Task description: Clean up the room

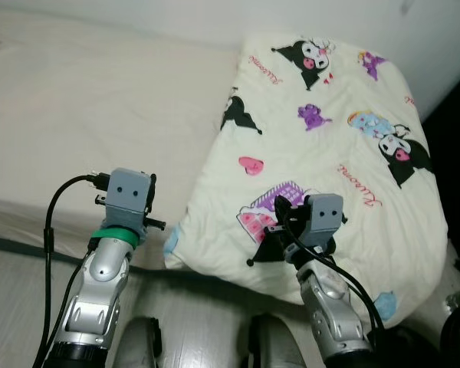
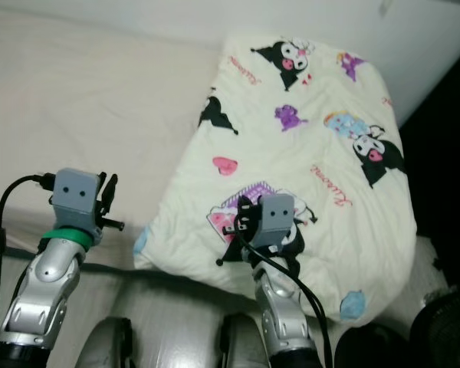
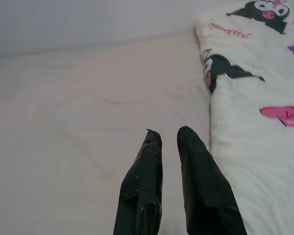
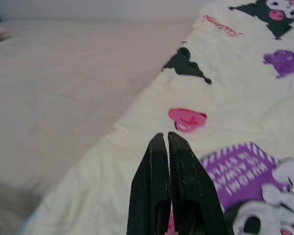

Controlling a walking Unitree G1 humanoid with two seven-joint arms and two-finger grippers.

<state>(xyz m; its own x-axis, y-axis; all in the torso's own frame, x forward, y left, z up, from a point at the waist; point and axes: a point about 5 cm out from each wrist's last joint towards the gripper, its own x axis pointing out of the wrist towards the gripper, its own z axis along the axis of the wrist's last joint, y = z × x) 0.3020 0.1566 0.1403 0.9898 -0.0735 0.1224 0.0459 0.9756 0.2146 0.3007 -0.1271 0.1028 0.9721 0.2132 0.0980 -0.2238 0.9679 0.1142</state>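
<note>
A cream quilt [image 1: 322, 146] printed with cartoon characters, pink hearts and red cursive script too small to read lies folded on the right part of the bed [image 1: 84, 115]. The right hand [image 4: 167, 139] hovers over its near edge, fingers pressed together. The left hand [image 3: 169, 137] is raised over the bare sheet beside it, fingers slightly parted.
</note>
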